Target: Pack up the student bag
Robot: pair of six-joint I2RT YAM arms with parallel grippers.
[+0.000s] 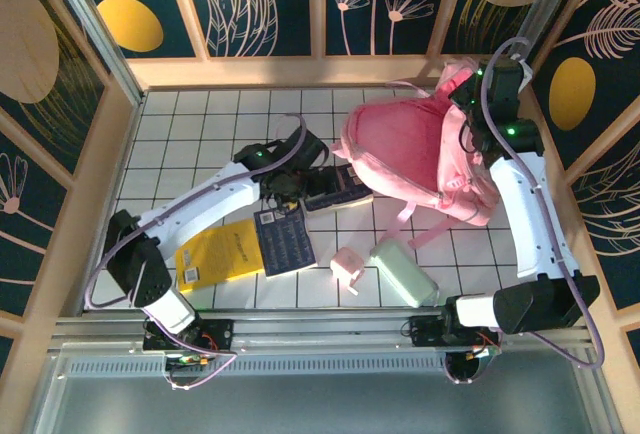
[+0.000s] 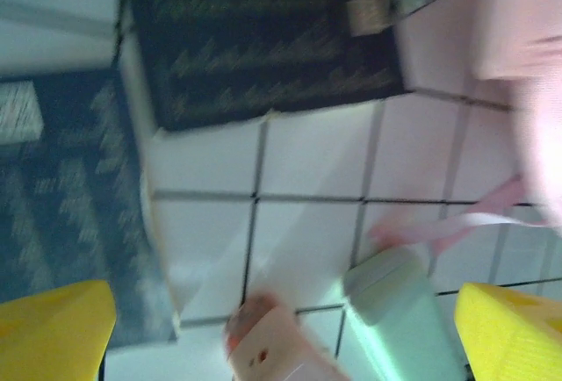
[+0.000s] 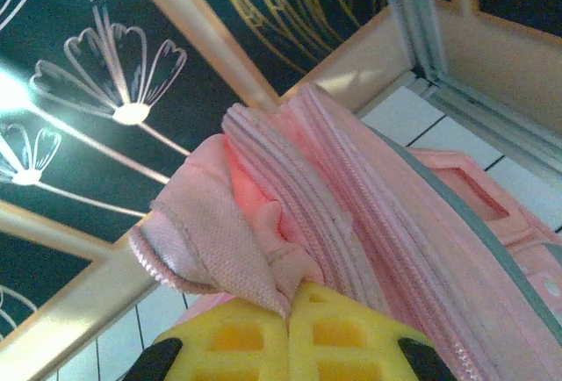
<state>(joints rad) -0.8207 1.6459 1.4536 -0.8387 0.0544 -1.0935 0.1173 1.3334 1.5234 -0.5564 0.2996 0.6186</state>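
As the overhead camera looks down on the tabletop (image 1: 190, 144), the bag (image 1: 410, 154) lies on its far right part, with its upper end raised to the right jaws. These are closed on a fold of its pink fabric close to the far wall. The left jaws hang over the middle of the tabletop, spread wide and holding nothing. The bag is just to their right and a dark pad (image 1: 338, 190) lies right under them. On the near side of the left jaws lies a dark booklet (image 1: 285, 237), with a yellow book (image 1: 222, 252) touching its left edge. A small pink box (image 1: 348, 266) and a mint case (image 1: 405, 274) sit close together to the near right of those jaws. From the left wrist the picture is blurred. The two yellow fingertips (image 2: 53, 333) stand at opposite lower corners, far apart, with nothing gripped. In the gap between them show the box (image 2: 263, 346) and the case (image 2: 395, 315), side by side on the white tiles. Past the fingertips lies the dark pad (image 2: 263, 47), with the booklet (image 2: 61, 197) off to one side and the bag (image 2: 527, 39) at the other, a pink strap (image 2: 492, 214) trailing from it. From the right wrist, the yellow pads (image 3: 237, 341) meet with no gap and a bunched fold of the bag (image 3: 369, 205) is caught between them. Its zip edges run up and away from the jaws toward the patterned wall (image 3: 105, 47).
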